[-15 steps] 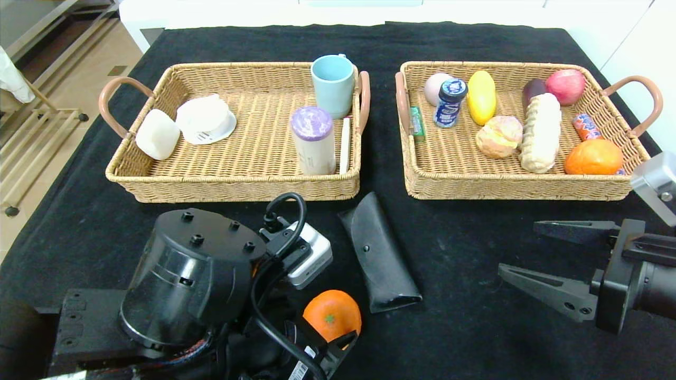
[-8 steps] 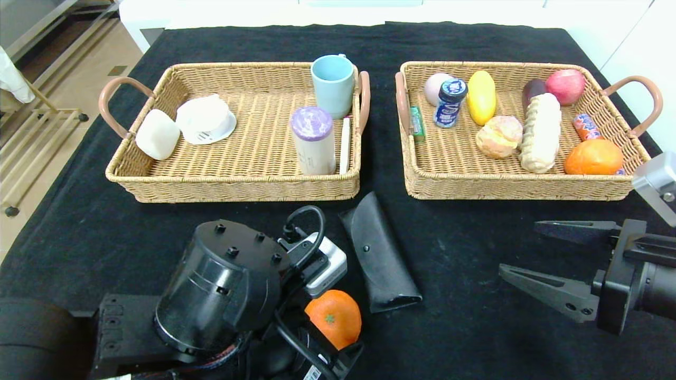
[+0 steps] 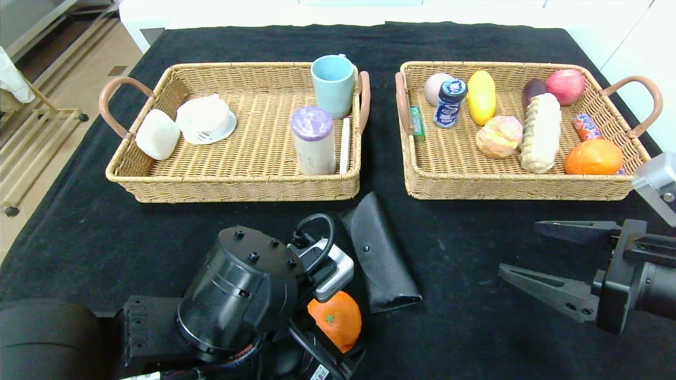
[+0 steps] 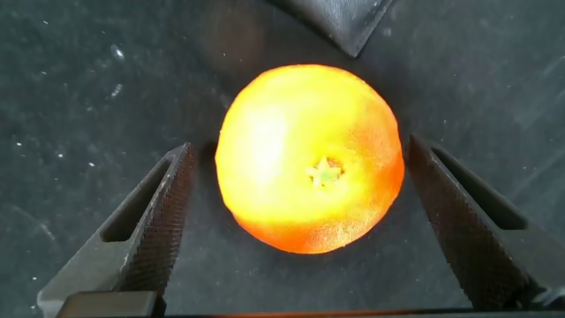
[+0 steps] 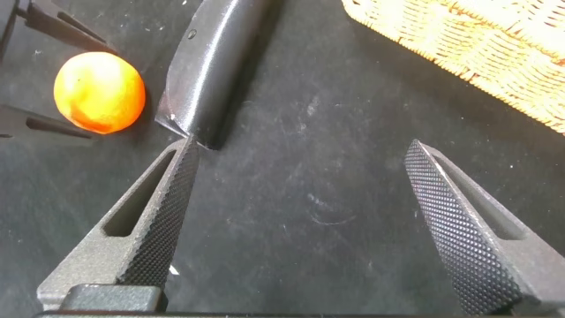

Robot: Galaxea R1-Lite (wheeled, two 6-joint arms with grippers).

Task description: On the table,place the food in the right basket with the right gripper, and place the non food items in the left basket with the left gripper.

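An orange lies on the black cloth near the table's front edge, and beside it a black glasses case. My left gripper hangs open directly over the orange, one finger on each side, neither touching it. From the head view the wrist hides most of that gripper. My right gripper stands open at the front right over bare cloth, nothing between its fingers. The left basket holds non-food items, the right basket holds food.
In the left basket stand a blue mug, a purple-lidded canister and white items. Fruit, bread and a small bottle fill the right basket. The glasses case lies between the two arms.
My left arm has moved to the right, bringing its gripper over the orange. The orange, the glasses case and the right arm have not moved.
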